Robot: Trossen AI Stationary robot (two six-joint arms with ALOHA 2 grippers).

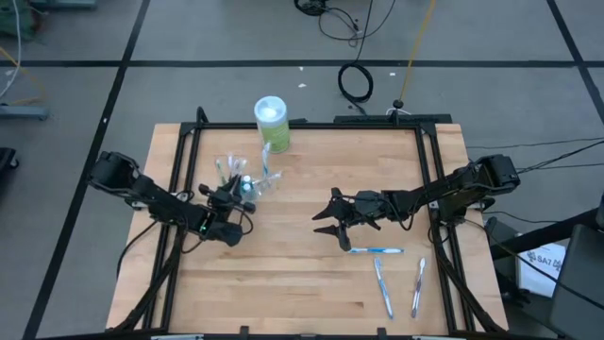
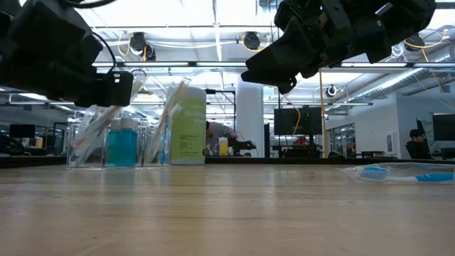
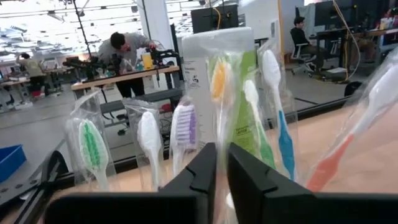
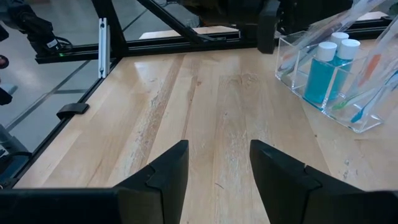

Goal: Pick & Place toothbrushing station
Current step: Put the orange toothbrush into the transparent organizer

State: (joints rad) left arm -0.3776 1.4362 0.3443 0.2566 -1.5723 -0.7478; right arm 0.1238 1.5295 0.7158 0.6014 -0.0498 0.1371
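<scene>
Left gripper (image 3: 221,171) fingers sit a narrow slit apart, a wrapped toothbrush between them, right at the wrapped toothbrushes (image 3: 149,137) standing in the clear holder (image 4: 367,121). Right gripper (image 4: 217,168) jaws spread, empty, above bare wood mid-table (image 1: 283,274). Holder with blue white-capped tubes (image 4: 323,68) sits back-left, beside the green container (image 1: 272,123). Three loose toothbrushes (image 1: 376,250) lie front-right, one just beside the right gripper.

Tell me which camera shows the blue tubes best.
The right wrist view: the tubes stand clear in the holder, white caps plain. The low view shows one blue tube, half hidden by wrapped brushes. In the high view they are only a speck, and the left wrist view shows none.
</scene>
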